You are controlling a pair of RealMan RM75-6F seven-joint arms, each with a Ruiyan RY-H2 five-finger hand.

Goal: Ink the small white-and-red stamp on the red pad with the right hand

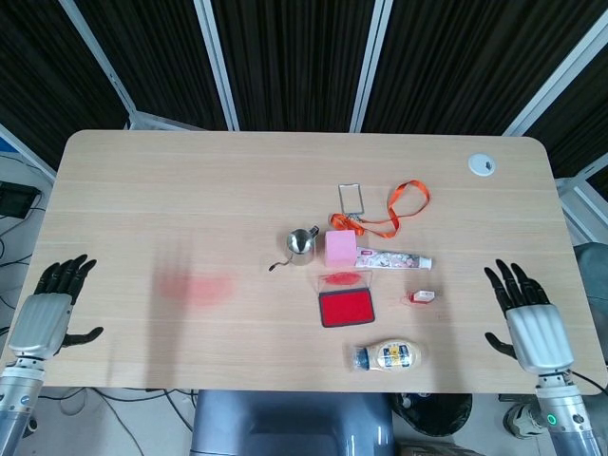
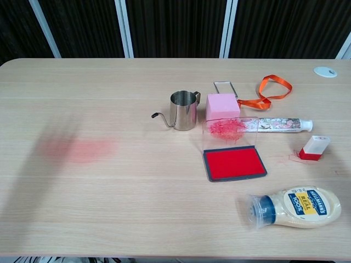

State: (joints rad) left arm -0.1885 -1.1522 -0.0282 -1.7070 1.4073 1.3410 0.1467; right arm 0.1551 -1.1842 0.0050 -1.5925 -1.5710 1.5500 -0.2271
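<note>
The small white-and-red stamp (image 1: pixel 421 296) (image 2: pixel 314 148) lies on the table, right of the red ink pad (image 1: pixel 346 308) (image 2: pixel 234 163), whose clear lid stands raised behind it. My right hand (image 1: pixel 533 323) hovers near the table's right front edge, well to the right of the stamp, fingers spread and holding nothing. My left hand (image 1: pixel 49 308) is at the far left front edge, fingers apart and empty. Neither hand shows in the chest view.
A steel pitcher (image 2: pixel 183 110), a pink block (image 2: pixel 222 106), a printed tube (image 2: pixel 284 125), an orange lanyard with badge holder (image 2: pixel 267 91) and a mayonnaise bottle (image 2: pixel 296 206) surround the pad. A red smear (image 2: pixel 79 148) marks the table's left side.
</note>
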